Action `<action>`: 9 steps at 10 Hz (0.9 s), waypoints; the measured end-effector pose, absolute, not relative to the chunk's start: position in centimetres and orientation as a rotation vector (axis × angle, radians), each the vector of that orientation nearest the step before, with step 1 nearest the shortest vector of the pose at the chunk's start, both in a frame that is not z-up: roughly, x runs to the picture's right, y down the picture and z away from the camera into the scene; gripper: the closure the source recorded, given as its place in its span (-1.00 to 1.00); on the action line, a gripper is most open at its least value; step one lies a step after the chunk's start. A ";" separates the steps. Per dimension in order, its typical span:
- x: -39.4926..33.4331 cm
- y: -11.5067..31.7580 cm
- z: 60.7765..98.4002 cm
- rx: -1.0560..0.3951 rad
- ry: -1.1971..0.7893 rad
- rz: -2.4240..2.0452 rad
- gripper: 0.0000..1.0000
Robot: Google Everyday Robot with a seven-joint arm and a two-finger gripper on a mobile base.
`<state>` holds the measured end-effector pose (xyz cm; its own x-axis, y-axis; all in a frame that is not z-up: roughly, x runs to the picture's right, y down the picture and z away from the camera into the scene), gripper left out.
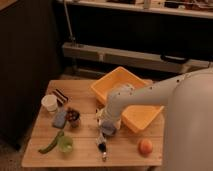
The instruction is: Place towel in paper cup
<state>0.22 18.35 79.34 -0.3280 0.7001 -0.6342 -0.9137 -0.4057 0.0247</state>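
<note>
The end effector, fingers apart, hangs low just off the yellow bin's front-left side, directly over the towel lying on the worktop. The paper cup stands upright, well left of the bin.

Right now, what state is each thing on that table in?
towel: crumpled on the table, under the gripper, not in any cup.
gripper: open, just above the towel.
paper cup: upright at the table's left, no towel inside.
green cup: upright near the front edge.
yellow bin: open side up.
orange fruit: whole, lying at the front right.
</note>
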 end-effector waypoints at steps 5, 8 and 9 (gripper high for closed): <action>-0.9 19.4 81.2 -0.685 0.540 1.906 0.35; -1.0 19.9 81.5 -0.709 0.590 1.937 0.92; -0.9 19.9 81.4 -0.712 0.597 1.950 1.00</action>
